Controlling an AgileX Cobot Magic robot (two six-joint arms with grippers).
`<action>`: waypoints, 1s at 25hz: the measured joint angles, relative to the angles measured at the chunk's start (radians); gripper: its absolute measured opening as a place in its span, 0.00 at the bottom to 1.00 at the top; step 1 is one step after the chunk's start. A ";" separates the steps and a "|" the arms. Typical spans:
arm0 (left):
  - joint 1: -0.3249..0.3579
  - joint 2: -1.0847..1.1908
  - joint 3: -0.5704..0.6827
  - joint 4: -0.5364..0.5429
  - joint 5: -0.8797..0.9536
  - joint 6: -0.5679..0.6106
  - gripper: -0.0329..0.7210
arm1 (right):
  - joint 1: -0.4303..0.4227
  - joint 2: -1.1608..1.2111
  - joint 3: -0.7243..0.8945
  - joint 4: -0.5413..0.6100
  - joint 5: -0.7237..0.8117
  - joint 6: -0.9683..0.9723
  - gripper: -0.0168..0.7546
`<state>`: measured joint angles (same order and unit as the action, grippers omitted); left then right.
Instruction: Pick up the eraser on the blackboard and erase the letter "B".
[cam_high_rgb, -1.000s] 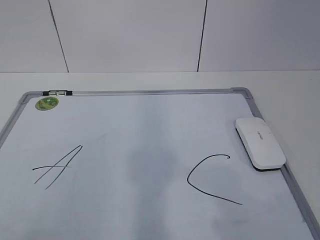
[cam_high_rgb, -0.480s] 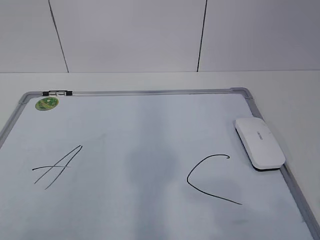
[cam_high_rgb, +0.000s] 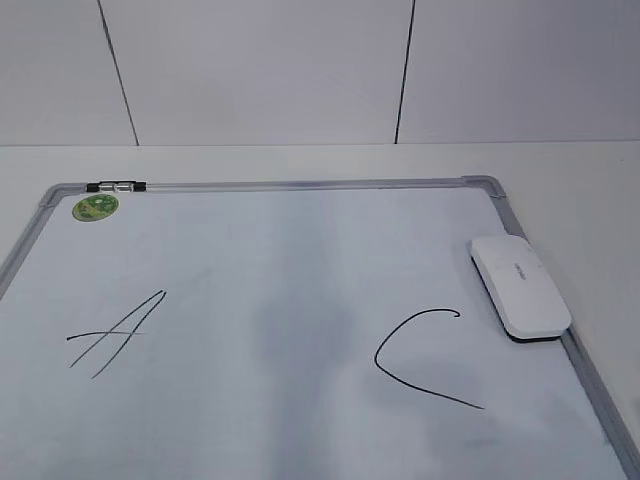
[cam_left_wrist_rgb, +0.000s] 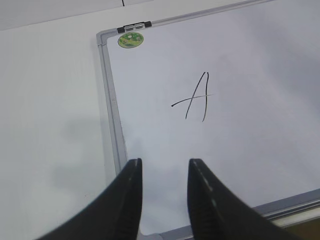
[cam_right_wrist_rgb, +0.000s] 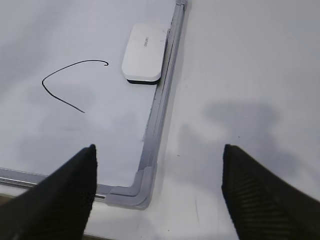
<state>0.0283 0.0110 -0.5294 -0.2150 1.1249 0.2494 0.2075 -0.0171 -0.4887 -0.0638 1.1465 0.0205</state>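
Observation:
The white eraser (cam_high_rgb: 520, 285) lies flat at the right edge of the blackboard (cam_high_rgb: 300, 184), partly over its grey frame, and shows in the right wrist view too, eraser (cam_right_wrist_rgb: 145, 52). No letter "B" shows on the board; only a faint grey smear lies between the slanted "A" (cam_high_rgb: 115, 335) and the open "C" (cam_high_rgb: 420, 355). My left gripper (cam_left_wrist_rgb: 165, 162) hangs open above the board's near left corner with nothing between its fingers. My right gripper (cam_right_wrist_rgb: 159, 150) stands wide open and empty above the near right corner, well short of the eraser. Neither arm appears in the exterior view.
A small black-and-silver marker (cam_high_rgb: 115, 186) rests on the far frame rail beside a round green sticker (cam_high_rgb: 94, 207). The board lies on a white table (cam_high_rgb: 580, 190), with a panelled white wall behind. Bare table lies right of the frame (cam_right_wrist_rgb: 160, 110).
Nothing on the board has moved. Only a faint shadow near the "C" has drifted toward the near edge.

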 joint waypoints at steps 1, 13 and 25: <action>0.000 0.000 0.000 0.000 0.000 0.000 0.36 | 0.000 0.000 0.000 0.000 0.000 0.000 0.78; 0.018 0.000 0.000 0.000 0.000 0.000 0.36 | -0.079 0.000 0.000 0.000 0.002 -0.002 0.78; 0.018 0.000 0.000 0.000 0.000 0.000 0.36 | -0.079 0.000 0.000 0.000 0.002 -0.002 0.78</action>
<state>0.0460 0.0110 -0.5294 -0.2150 1.1249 0.2494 0.1283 -0.0171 -0.4887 -0.0638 1.1482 0.0183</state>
